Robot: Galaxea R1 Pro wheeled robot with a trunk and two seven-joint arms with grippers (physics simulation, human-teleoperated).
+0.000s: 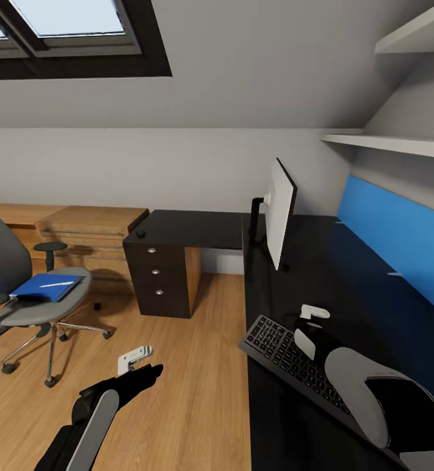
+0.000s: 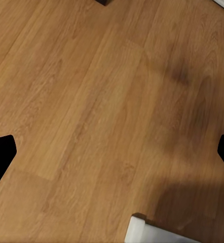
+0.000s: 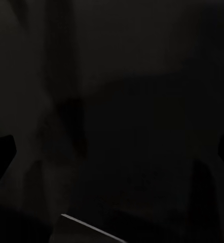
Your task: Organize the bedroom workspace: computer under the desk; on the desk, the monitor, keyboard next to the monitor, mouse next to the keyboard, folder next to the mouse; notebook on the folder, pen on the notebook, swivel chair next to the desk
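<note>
Desk [image 1: 197, 229]: L-shaped, glossy black top, blue back panel [image 1: 400, 229] along its far edge, black three-drawer unit [image 1: 158, 278] under the short wing.

Monitor [image 1: 281, 212]: upright on the desk near the inner corner, seen edge-on, white back toward me.

Keyboard [image 1: 282, 356]: dark, lying on the desk at its front edge, set at an angle, partly covered by my right arm.

My right gripper [image 1: 313, 313]: over the desk just beyond the keyboard's far side; whether its fingers are apart or together I cannot tell. Its wrist view is dark desk surface.

My left gripper [image 1: 135, 357]: out over the wood floor [image 1: 197, 392], in front of the drawer unit; finger spacing cannot be told either.

Swivel chair [image 1: 30, 297]: grey, chrome base, standing on the floor well apart from the desk, before a low light-wood cabinet [image 1: 79, 226].

Folder [image 1: 46, 286]: bright blue, flat on the chair seat.

Pen [image 1: 54, 284]: pale stick lying across the folder's top.
</note>
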